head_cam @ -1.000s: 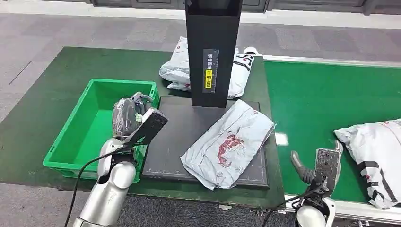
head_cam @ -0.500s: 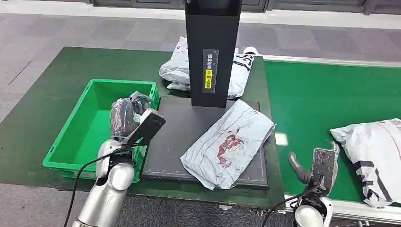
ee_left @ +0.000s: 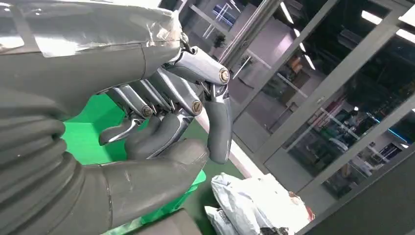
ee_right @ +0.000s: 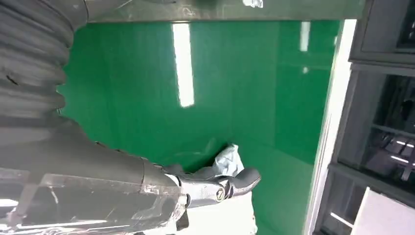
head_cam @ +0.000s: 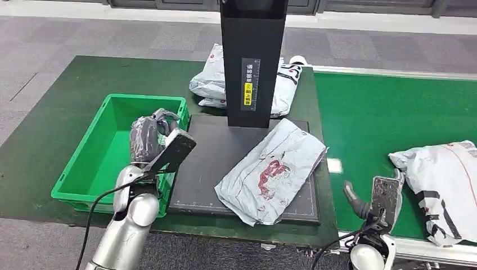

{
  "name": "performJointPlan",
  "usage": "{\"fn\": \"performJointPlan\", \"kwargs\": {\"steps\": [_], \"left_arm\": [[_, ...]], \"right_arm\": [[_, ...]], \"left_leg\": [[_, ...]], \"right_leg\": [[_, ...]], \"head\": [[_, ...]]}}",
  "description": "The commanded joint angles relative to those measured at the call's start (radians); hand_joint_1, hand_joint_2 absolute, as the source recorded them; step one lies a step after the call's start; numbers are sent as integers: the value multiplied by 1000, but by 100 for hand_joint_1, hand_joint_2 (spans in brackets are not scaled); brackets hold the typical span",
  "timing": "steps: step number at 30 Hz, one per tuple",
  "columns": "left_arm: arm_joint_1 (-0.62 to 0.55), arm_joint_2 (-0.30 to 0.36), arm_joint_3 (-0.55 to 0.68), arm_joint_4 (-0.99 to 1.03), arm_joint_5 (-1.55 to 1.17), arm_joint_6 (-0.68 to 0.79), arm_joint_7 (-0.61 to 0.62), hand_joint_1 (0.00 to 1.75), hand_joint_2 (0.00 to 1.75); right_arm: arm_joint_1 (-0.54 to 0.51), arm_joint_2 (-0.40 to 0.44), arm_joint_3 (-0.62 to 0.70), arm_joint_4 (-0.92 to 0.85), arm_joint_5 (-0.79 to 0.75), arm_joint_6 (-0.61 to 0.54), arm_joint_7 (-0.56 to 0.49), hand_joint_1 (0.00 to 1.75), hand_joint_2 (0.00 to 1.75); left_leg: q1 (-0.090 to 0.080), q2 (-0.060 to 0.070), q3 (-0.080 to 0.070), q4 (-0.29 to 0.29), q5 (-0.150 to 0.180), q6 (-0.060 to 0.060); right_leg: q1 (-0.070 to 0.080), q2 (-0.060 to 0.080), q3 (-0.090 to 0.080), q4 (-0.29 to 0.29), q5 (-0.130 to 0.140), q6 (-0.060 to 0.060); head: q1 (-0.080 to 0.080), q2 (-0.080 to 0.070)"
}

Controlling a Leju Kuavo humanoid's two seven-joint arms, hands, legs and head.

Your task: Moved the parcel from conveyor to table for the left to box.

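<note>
left wrist view: left hand [ee_left: 166, 122] curled, empty

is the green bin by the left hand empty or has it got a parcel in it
Empty, as far as visible: the green bin shows bare floor and walls. The left hand hides its near right corner. The grey parcel lies outside, on the black platform.

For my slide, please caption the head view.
Grey parcel lies on the black pad; both hands, left and right, hold nothing.

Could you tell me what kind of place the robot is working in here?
Probably a parcel-sorting or logistics station. A green conveyor belt carries a grey mailer parcel, another parcel lies on a black scanning platform under a black column, and a green bin stands beside it.
</note>
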Motion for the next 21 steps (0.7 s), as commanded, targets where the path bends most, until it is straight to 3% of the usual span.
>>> {"fn": "performJointPlan", "kwargs": {"steps": [1, 7, 8, 10, 12, 16, 21], "left_arm": [[-22, 27, 11, 32, 6, 4, 6, 175, 175], [-22, 27, 11, 32, 6, 4, 6, 175, 175], [-107, -47, -296, 416, 50, -438, -40, 0, 175], [-107, -47, -296, 416, 50, -438, -40, 0, 175], [-113, -29, -300, 397, 65, -441, -40, 0, 175], [-117, -17, -299, 375, 81, -464, -35, 0, 175], [-125, -21, -304, 383, 81, -468, -34, 0, 175]], "right_arm": [[-37, 10, -36, 73, -1, -3, 3, 0, 175], [-37, 10, -36, 73, -1, -3, 3, 0, 175], [-20, 33, -79, 19, 78, -7, 43, 0, 175], [-20, 33, -79, 19, 78, -7, 43, 0, 175], [-20, 38, -86, 20, 81, -3, 43, 0, 175], [-18, 40, -94, 16, 84, -1, 43, 0, 175], [-16, 43, -102, 13, 88, 0, 42, 0, 175]], "left_leg": [[0, 2, 2, -2, 0, 0], [0, 2, 2, -2, 0, 0], [0, 2, 3, -2, 0, 1], [0, 2, 3, -2, 0, 1], [-3, -9, 3, -2, 2, 2], [-3, 5, 2, -2, 0, 2], [-4, 3, 1, -1, 0, 2]], "right_leg": [[0, 1, 2, -1, 0, 0], [0, 1, 2, -2, 0, 0], [0, 1, 2, -2, 0, 0], [0, 1, 2, -2, 0, 0], [-2, -10, 5, -4, -1, 2], [-3, 3, 1, -2, 2, 1], [-3, 1, -1, -1, 1, 2]], "head": [[0, 0], [0, 0], [0, 0], [0, 0], [0, 0], [0, 0], [0, 0]]}}
